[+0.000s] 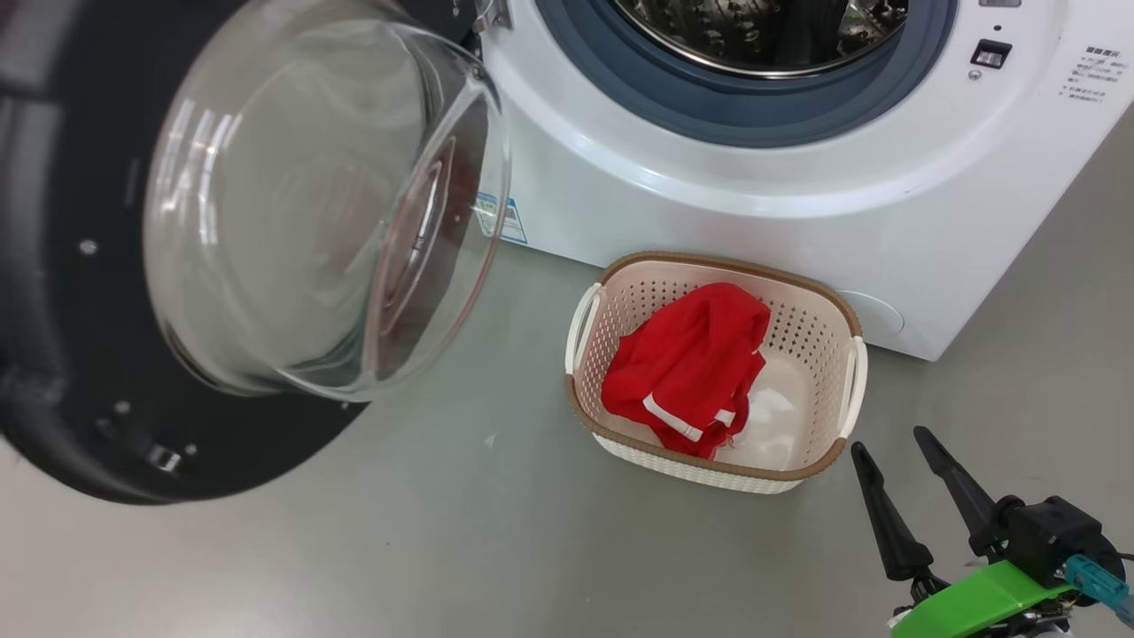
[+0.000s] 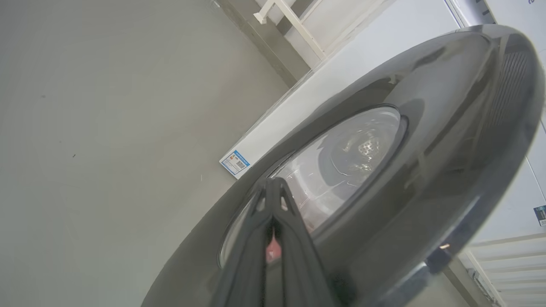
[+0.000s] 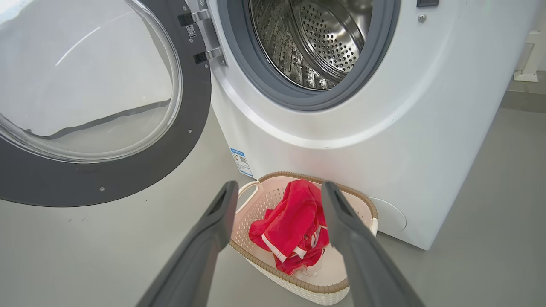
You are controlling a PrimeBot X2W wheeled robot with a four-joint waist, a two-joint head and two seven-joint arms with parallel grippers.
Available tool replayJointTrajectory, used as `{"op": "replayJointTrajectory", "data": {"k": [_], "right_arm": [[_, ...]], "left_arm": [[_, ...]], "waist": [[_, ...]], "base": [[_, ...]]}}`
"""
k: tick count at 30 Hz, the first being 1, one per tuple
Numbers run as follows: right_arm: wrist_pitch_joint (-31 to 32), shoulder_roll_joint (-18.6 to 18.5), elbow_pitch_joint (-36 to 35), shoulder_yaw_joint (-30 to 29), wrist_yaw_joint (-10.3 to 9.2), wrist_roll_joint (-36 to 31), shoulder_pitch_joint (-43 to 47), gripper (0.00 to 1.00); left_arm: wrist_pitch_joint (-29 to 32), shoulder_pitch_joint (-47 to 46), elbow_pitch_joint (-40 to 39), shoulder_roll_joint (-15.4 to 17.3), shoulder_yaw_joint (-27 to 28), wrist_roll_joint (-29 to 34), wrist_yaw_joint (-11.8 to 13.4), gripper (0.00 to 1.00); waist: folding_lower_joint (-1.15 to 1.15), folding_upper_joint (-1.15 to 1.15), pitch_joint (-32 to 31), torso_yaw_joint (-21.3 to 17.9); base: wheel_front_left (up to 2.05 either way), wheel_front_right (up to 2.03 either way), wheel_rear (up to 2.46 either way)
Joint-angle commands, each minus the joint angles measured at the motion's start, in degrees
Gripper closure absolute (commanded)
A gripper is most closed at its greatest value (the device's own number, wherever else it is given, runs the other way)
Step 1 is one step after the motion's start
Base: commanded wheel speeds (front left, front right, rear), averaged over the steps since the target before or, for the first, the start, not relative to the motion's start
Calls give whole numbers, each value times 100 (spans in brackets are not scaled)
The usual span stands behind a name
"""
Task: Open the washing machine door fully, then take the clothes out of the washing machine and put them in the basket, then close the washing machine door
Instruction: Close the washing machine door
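Note:
The washing machine door (image 1: 80, 354) stands swung open at the left, its glass bowl (image 1: 310, 204) bulging toward me. The steel drum (image 3: 315, 42) of the white washing machine (image 1: 709, 195) looks bare inside. Red clothes (image 1: 691, 363) with white trim lie in the cream basket (image 1: 824, 301) on the floor in front of the machine. My right gripper (image 1: 889, 440) hovers open, low and right of the basket; its wrist view has the clothes (image 3: 290, 217) between the spread fingers (image 3: 222, 209). My left gripper (image 2: 273, 181) is shut, with nothing in it, tips close against the door's glossy outer face (image 2: 426, 140).
Grey floor (image 1: 461, 532) spreads left of and in front of the basket. A blue label sticker (image 1: 505, 217) sits low on the machine's front. Beyond the machine's side, a white frame (image 2: 290, 21) stands by a wall.

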Motion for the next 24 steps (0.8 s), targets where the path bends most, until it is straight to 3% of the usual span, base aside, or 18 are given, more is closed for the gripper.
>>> {"op": "replayJointTrajectory", "data": {"k": [1,13,24], "right_arm": [[-37,-31,-139,87,26,-20,-97,0],[-37,-17,-161,-3,26,-26,-65,0],[-37,22,-175,-11,26,-40,-136,0]], "left_arm": [[109,142,-419,366,68,-43,-39,100],[477,826,-2290,353,-261,-475,-39,100],[257,773,-3444,-31,-796,-576,-39,100]], "waist": [[0,0,-21,14],[0,0,-72,53],[0,0,-26,-77]], "base": [[0,0,0],[0,0,0],[0,0,0]]}}
